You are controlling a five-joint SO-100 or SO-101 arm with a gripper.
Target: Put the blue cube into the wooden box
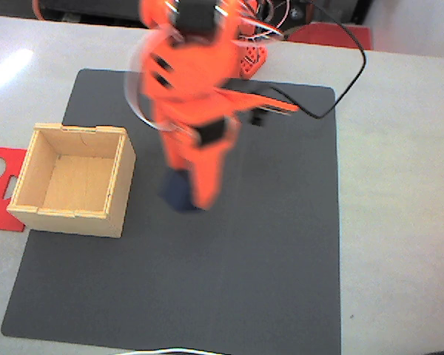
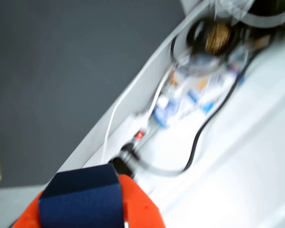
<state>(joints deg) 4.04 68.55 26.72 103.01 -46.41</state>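
One small load is all this task involves. Going left to right across the fixed view, a flat red cut-out sheet [image 1: 1, 185] lies on the pale table [image 1: 399, 222] at the left edge, partly under the wooden box [image 1: 74, 180], which sits open-topped on the left side of the dark mat [image 1: 244, 296], overhanging its left edge. Just right of the box, near the mat's middle, the orange gripper [image 1: 186, 194] points down with the blue cube [image 1: 179, 191] at its tip; the cube hangs above the mat. In the wrist view the cube [image 2: 83, 199] sits flush against an orange finger [image 2: 140, 204], so the jaws appear closed onto it, though the opposite finger is out of sight. I judge the cube light, rigid and matte, not likely to slip or deform; two opposite flat faces, pinched squarely at mid-height, give the safest hold. The box looks thin-walled and light enough to shift if bumped.
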